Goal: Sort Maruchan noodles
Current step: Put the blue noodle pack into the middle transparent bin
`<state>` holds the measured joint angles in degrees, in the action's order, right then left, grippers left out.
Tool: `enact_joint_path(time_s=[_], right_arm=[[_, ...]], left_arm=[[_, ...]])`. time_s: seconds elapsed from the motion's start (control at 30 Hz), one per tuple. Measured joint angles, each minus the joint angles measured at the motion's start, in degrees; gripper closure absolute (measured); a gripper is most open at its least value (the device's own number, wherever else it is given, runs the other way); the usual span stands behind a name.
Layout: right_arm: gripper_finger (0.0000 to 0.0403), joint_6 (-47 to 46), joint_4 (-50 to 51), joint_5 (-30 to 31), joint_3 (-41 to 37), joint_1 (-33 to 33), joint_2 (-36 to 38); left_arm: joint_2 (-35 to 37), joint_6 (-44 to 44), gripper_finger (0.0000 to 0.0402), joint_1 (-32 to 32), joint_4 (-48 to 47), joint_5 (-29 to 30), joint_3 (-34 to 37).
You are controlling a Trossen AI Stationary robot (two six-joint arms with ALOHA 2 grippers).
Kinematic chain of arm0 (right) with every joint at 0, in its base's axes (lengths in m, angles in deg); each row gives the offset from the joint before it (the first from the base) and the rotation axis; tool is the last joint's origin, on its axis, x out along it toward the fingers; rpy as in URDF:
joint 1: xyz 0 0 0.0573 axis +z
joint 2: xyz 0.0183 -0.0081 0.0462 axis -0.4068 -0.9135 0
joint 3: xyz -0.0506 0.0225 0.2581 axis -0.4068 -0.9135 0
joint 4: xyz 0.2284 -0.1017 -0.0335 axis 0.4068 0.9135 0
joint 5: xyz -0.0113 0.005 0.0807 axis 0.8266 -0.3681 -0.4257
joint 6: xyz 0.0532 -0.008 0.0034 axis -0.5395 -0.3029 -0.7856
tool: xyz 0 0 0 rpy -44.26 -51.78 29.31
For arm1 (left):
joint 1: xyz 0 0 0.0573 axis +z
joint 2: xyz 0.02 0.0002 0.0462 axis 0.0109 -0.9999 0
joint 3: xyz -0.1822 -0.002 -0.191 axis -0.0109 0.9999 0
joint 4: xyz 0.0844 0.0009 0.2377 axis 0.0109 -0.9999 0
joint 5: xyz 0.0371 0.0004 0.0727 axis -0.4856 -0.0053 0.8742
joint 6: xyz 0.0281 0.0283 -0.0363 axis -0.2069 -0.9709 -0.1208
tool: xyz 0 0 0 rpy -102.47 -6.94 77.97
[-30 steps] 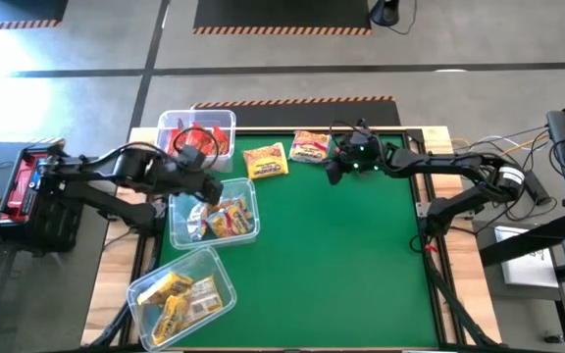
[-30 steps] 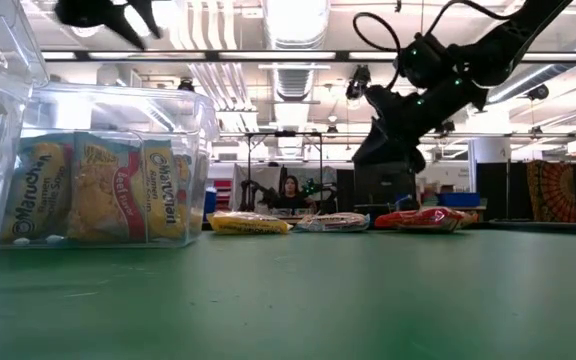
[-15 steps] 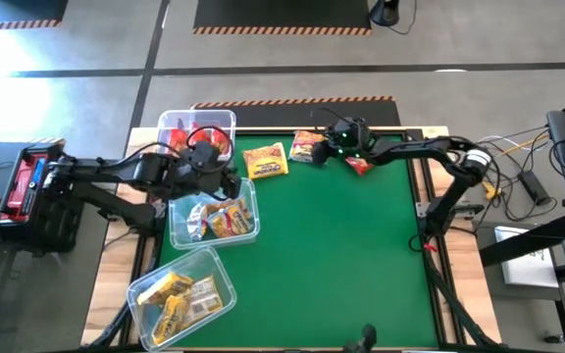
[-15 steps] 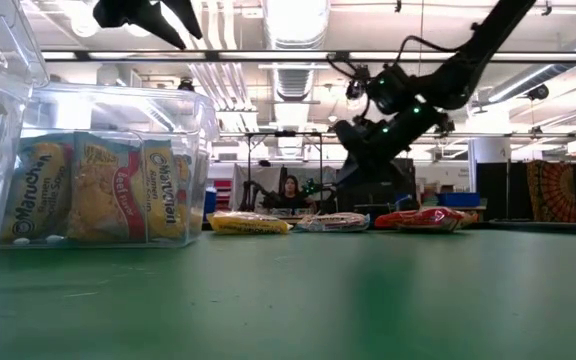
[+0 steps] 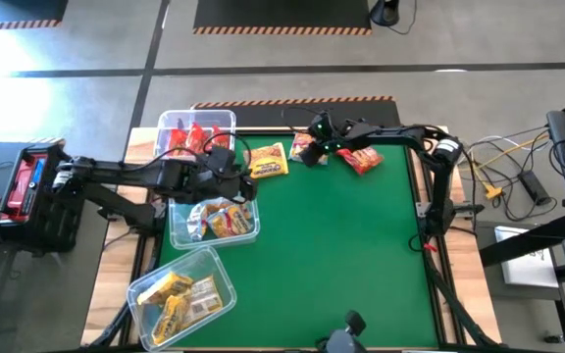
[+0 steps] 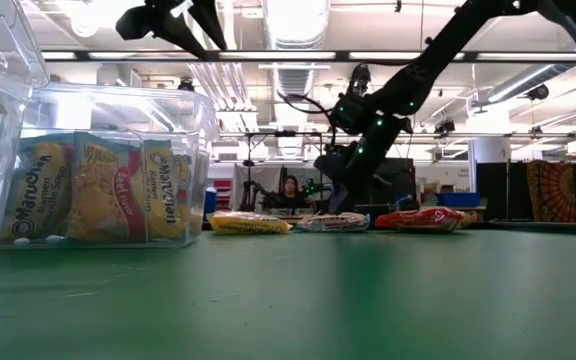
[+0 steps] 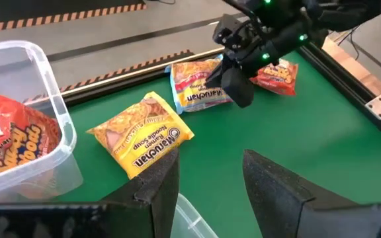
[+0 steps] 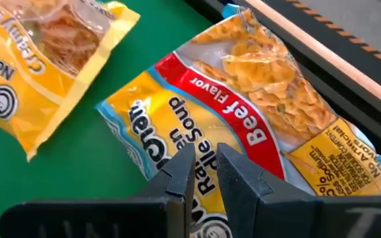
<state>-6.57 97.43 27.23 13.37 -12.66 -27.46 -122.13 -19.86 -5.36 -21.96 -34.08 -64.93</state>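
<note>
Three loose Maruchan packets lie flat near the table's far edge: a yellow one (image 5: 266,160) (image 7: 141,135), an orange-and-blue one (image 5: 305,148) (image 8: 243,99) and a red one (image 5: 361,158) (image 7: 276,74). My right gripper (image 5: 316,148) (image 8: 206,178) points down over the orange-and-blue packet, its fingers open by only a narrow gap. My left gripper (image 5: 240,183) (image 7: 207,178) is open and empty, high over the middle bin's far edge, short of the yellow packet. More packets lie in three clear bins. My right gripper's fingertips (image 8: 180,175) stand just over the middle of the orange-and-blue packet (image 8: 207,132), coming from above. The packet lies flat on the table. Whether the tips touch the wrapper I cannot tell.
Three clear bins line the table's left side: the far one (image 5: 170,124) with red packets, the middle one (image 5: 178,233) with orange-and-blue packets, the near one (image 5: 219,263) with yellow packets. Bare green surface (image 5: 341,255) fills the middle and right. A person (image 6: 290,190) sits far behind the table.
My right gripper has swung toward the table's left along the far edge, from over the red packet to over the orange-and-blue one, and come down; the red packet now shows uncovered. My left gripper has moved toward the table's right, nearer the yellow packet.
</note>
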Motion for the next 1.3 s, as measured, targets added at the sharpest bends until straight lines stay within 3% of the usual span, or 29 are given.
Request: enact_joint_path(time_s=[0.4,0.67,1.0,1.13,1.3], right_arm=[[0.0349,1.39,9.29,-1.91,0.43,0.02,-0.55],[0.0349,2.27,19.59,-20.52,0.31,2.58,-0.53],[0.0349,9.85,26.76,-33.90,-0.11,11.64,-0.31],[0.0349,10.41,28.74,-33.18,-0.42,15.00,2.61],[0.0349,9.34,28.04,-27.04,-1.93,18.08,10.11]], left_arm=[[-0.60,0.40,0.0253,0.00,0.12,-0.02,0.00],[-0.55,0.27,0.0253,-0.11,0.87,-0.29,0.00],[-2.98,-3.93,0.0253,-0.66,5.11,-6.77,0.04],[-6.83,-3.84,0.0253,-2.11,6.44,-9.12,0.11],[-12.15,-3.21,0.0253,-4.26,10.46,-11.51,0.13]])
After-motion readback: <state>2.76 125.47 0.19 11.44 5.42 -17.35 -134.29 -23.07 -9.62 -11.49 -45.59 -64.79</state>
